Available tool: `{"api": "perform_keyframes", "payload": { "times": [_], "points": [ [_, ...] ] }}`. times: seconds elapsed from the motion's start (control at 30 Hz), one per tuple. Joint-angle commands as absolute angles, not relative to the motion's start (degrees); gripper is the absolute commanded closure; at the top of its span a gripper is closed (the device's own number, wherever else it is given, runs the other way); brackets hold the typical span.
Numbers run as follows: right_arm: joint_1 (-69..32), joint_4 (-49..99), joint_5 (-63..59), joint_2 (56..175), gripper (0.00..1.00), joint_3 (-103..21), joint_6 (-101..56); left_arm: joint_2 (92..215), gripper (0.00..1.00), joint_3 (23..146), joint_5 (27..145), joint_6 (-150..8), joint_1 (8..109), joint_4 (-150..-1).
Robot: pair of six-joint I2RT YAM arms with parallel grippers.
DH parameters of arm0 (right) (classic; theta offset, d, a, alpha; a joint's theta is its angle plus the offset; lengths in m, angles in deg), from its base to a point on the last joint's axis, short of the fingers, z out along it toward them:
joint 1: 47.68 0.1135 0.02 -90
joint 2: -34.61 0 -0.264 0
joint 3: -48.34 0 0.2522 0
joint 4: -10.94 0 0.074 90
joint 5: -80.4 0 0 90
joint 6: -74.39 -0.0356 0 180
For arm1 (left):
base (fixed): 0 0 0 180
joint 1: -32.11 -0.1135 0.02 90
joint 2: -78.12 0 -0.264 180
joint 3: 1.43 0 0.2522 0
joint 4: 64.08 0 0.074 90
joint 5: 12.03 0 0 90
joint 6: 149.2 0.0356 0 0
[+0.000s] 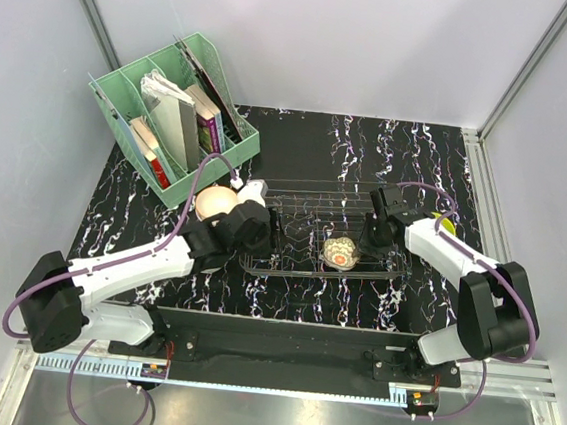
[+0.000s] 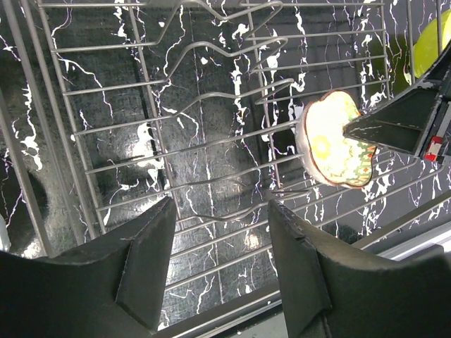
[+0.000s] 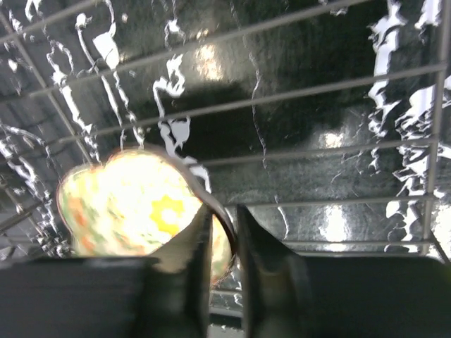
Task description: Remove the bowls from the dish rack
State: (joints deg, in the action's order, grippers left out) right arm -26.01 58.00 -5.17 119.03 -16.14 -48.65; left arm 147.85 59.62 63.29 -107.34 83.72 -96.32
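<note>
four bowls showed in all, one of them a pale one mostly hidden under the left arm, and one dish rack (image 1: pixel 303 214), a low frame of thin dark wire lying on the black marbled table (image 1: pixel 350 149) between the two arms.

only one bowl was in the rack: a patterned bowl (image 1: pixel 341 252) with orange, yellow and green marks inside, standing on its edge among the wires toward the rack's right front. the right gripper (image 3: pixel 223 215) was down on it. in the right wrist view its two fingers stood narrowly apart, one on each side of the bowl's rim, pinching it.

the second, a tan bowl (image 1: pixel 214 202), lay outside the rack on the table off its left end, just beside the left arm's wrist. the third, a yellow-green bowl (image 1: pixel 447 224), sat outside the rack off its right end, mostly hidden behind the right arm. a sliver of it also showed at the corner of the left wrist view.

the left gripper (image 2: pixel 222 211) hovered over the left part of the rack with its two fingers spread and nothing between them, only bare wire and table beneath.

one mint-green file organiser (image 1: pixel 212 175) stood at the far left corner of the table, well apart from the rack's middle, holding several books (image 1: pixel 207 120). their exact count could not be told.
</note>
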Motion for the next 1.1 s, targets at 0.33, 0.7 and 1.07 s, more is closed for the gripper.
{"api": "perform_keyframes", "payload": {
  "times": [0.33, 0.7, 1.07],
  "points": [
    [-25.71, 57.92, -8.19, 110.56, 0.92, -18.67, -50.85, 148.34, 0.42, 58.48, 63.38, -108.42, 83.87, -92.78],
    [-26.76, 68.98, -22.05, 97.46, 1.0, -29.74, -52.0, 146.15, 0.41, 57.51, 62.06, -108.6, 83.87, -93.31],
    [-48.7, 71.99, -20.68, 100.79, 0.98, -35.82, -45.14, 144.56, 0.41, 56.45, 62.15, -108.42, 83.96, -93.31]
  ]
}}
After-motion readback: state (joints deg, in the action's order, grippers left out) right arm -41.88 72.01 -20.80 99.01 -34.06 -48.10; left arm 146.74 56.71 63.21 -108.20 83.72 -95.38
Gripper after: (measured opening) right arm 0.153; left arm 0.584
